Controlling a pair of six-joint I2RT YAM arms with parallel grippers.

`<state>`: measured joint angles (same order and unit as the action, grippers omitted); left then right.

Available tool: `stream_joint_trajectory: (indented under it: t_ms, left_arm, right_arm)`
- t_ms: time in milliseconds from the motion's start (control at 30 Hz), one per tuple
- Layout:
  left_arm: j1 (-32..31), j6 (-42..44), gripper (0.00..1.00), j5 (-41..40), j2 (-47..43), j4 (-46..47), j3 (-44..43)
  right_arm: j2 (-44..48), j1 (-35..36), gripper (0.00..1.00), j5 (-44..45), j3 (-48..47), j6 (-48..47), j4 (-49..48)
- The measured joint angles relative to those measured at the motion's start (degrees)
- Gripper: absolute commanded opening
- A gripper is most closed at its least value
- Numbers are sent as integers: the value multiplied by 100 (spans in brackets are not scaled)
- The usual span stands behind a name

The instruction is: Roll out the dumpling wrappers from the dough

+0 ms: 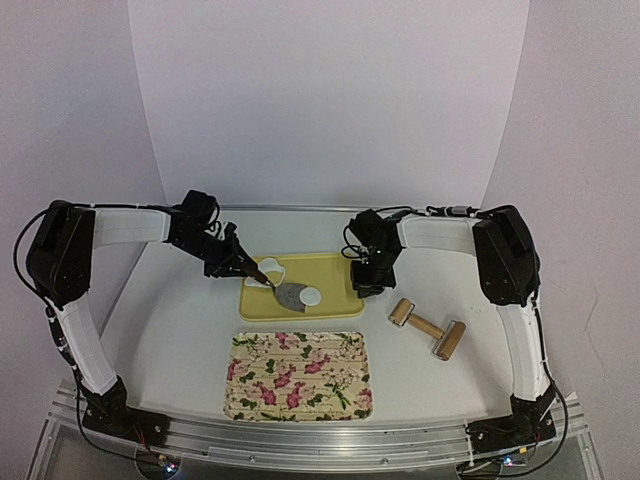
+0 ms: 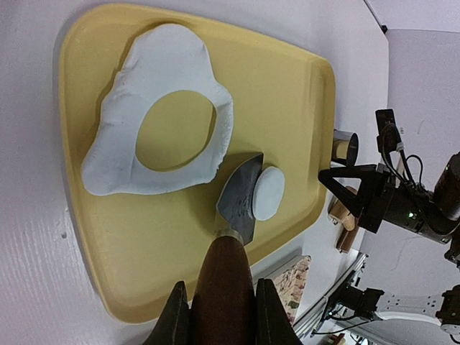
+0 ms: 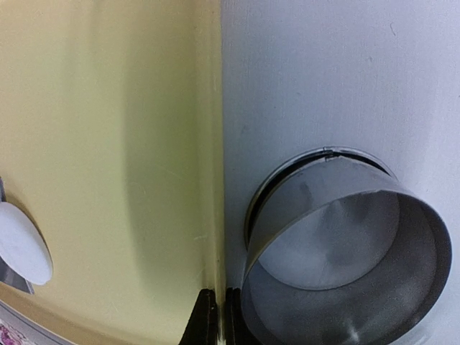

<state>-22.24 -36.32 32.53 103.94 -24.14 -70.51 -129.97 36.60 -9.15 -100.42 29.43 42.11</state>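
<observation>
While both arms reach in over the yellow tray [image 1: 342,268], the left gripper [image 2: 221,315] is clamped on the brown wooden handle of a spatula [image 2: 238,198]. Its fingers [image 2: 175,320] press against either side of the handle.

- The spatula blade lies low on the tray floor, pointing right.
- One dumpling wrapper [image 2: 268,192], a small round white disc, sits at the blade's right edge. It partly overlaps the metal, right of the tray's middle and toward the near side.
- The leftover dough sheet [image 2: 122,144], ragged with a round hole through it, lies in the far left part of the tray. Its edge is just beside the blade; I cannot tell whether they touch.
- The right gripper [image 3: 218,316] has its jaws closed with the tray's rim between them. It hangs low at the tray's right rim.
- A metal ring cutter [image 3: 345,251] stands on the white table [image 1: 180,330] just right of that rim, close beside the right fingertips.
- A rolling pin [image 1: 427,328] lies on the table right of the tray and nearer, well apart from both grippers.
- A floral mat [image 1: 300,375] lies on the near side of the tray.
</observation>
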Motion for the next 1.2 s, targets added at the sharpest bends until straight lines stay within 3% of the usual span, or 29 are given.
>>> stream_joint_trajectory:
  t_ms: [233,633,1200]
  left_arm:
    - [-44,-214,0,381,-33,569,489]
    - [-65,-1117,0,244,-542,2118,1777]
    - [-174,-1566,0,191,-348,2956,1941]
  right_arm:
    - [-7,-9,0,-31,-9,36,9]
    - [-10,-17,0,-73,-14,176,11]
    - [-33,-20,0,-224,-29,449,-44]
